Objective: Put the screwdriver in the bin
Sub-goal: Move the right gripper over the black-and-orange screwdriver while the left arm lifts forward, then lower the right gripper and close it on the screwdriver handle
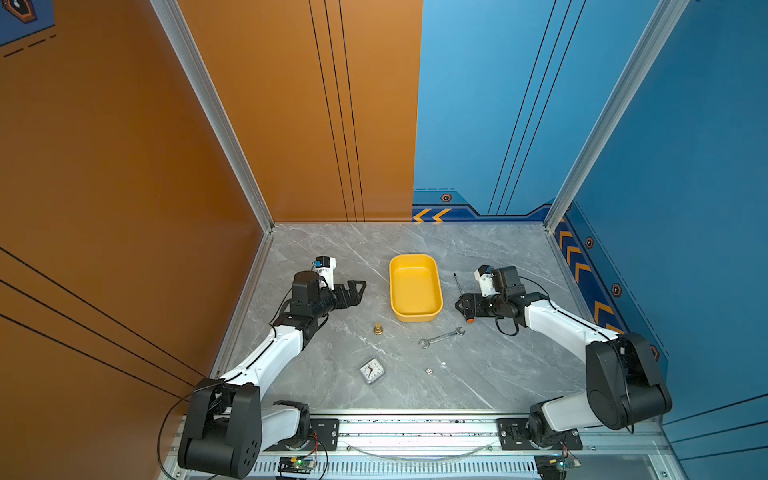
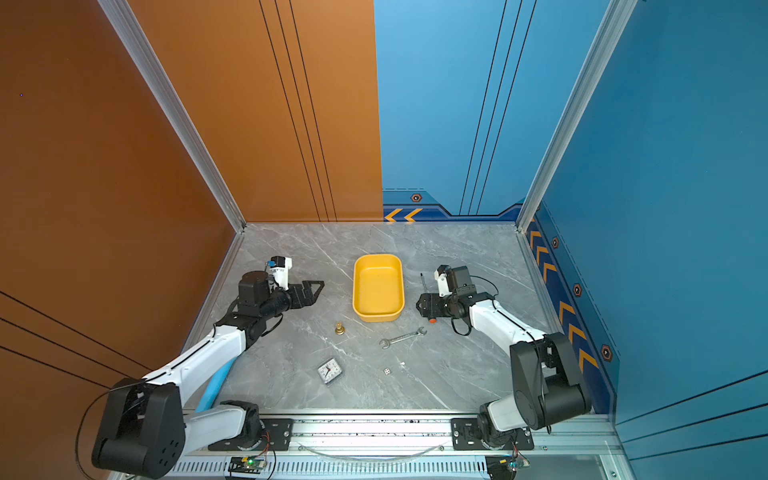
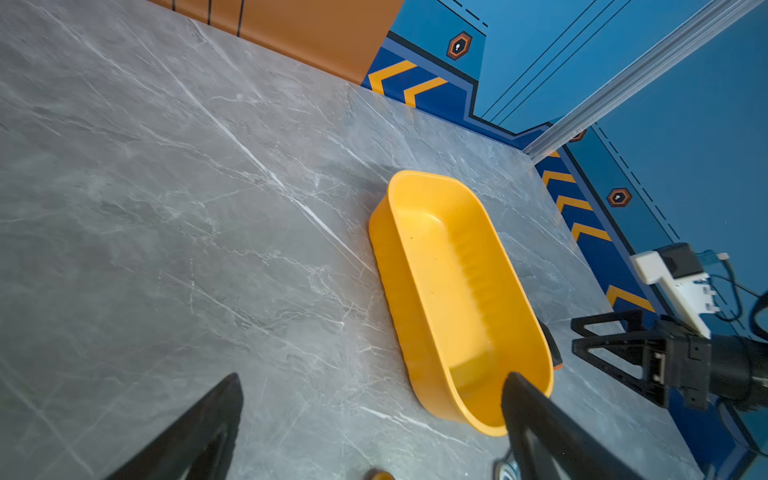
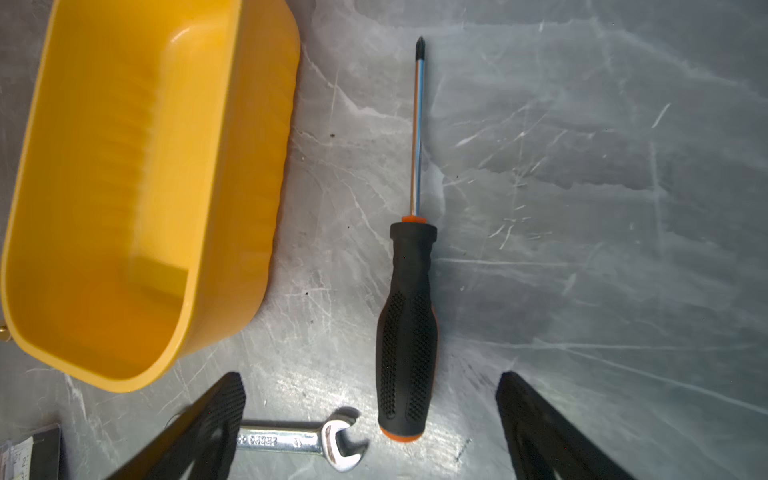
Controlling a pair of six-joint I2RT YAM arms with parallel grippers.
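Right wrist view, right hand [image 4: 370,376] spread over screwdriver [image 4: 409,332]

Glossy yellow plastic bin [image 4: 124,208], screwdriver [image 4: 409,332] with knurled rubbery handle, shiny metal shaft

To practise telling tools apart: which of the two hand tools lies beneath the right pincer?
The black-handled screwdriver, under the open right pincer; the silver wrench lies apart.

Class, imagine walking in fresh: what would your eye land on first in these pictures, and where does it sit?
The shallow yellow plastic bin, bright and empty near the middle of the grey marble table. Next, the slim black-handled screwdriver with orange end, lying flat beside the bin, with the open right hand over its handle.
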